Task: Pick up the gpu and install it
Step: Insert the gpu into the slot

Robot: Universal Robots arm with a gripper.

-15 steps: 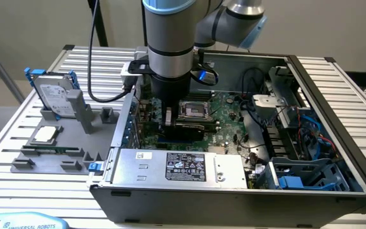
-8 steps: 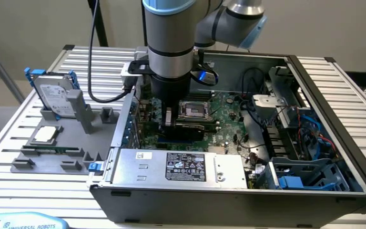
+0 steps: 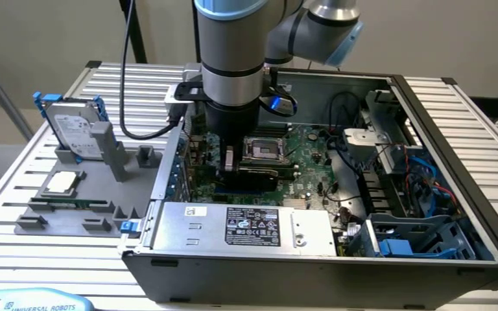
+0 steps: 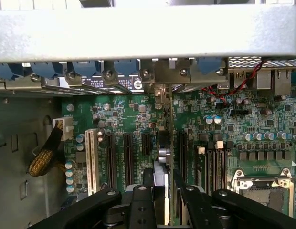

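Slatted metal counter (image 3: 456, 116), open PC case (image 3: 318, 259) on it | gripper (image 4: 162, 191) partly closed, clamped on gpu (image 4: 163, 148) | gpu edge-on, upright over motherboard (image 4: 133, 114) slots

Arm (image 3: 231, 48) in upper centre of exterior view: fat silver-grey tube segments, pale blue plastic caps at the joints, 1 cap showing at upper right. Black band rings the lower end of the silver wrist tube, below it a narrower black cylinder. Grey bracket clamped on the wrist's left side in frame, black cable looping off it and up out the top. Black loop with a small blue light on the right side. Gripper (image 4: 160, 200) along bottom edge of wrist view: matte black linkage bars, angular, round pivot pins and screws at the joints, 2 inner fingers (image 4: 141, 205) straight and black.
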